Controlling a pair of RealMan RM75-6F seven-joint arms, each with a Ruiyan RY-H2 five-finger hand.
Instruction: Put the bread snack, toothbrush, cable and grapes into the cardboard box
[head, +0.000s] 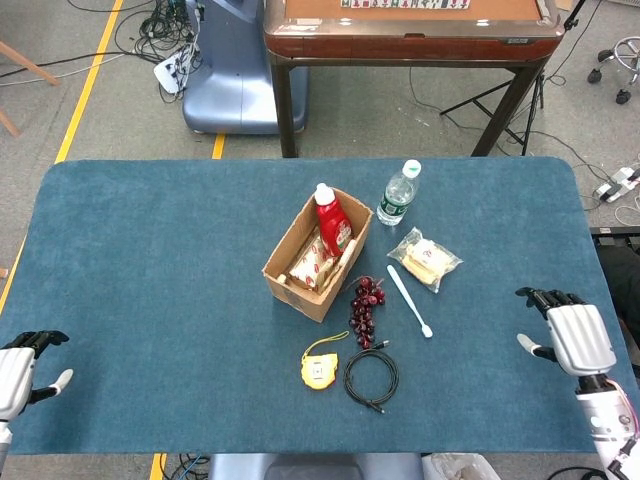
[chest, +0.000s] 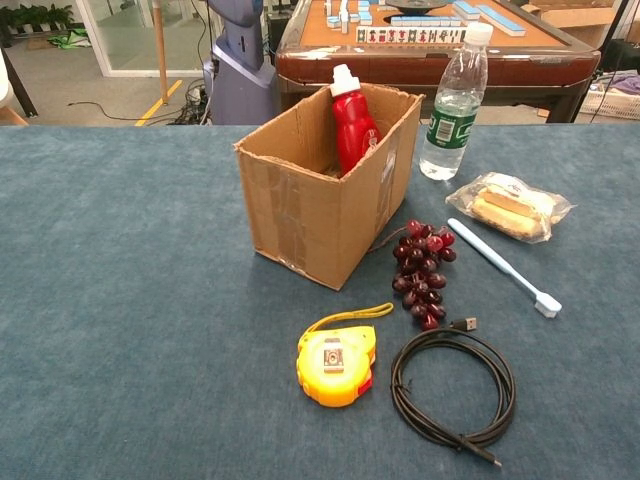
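Blue felt-like cloth covered the table (head: 150, 260), where the cardboard box (chest: 300, 215) stood open, already crowded by a red bottle (chest: 352, 125). None of the four things was packed: grapes (chest: 420, 270) just beside the box, toothbrush (chest: 500, 265) and wrapped bread snack (chest: 508, 207) further right, coiled cable (chest: 452, 388) in front. Both the left hand (head: 18, 368) and right hand (head: 572, 338) hovered empty, fingers loosely apart, well away (at the table's edges). Risks, I judged: the slick wrapper slipping, the springy cable uncoiling, the thin toothbrush lying too flat to pinch.
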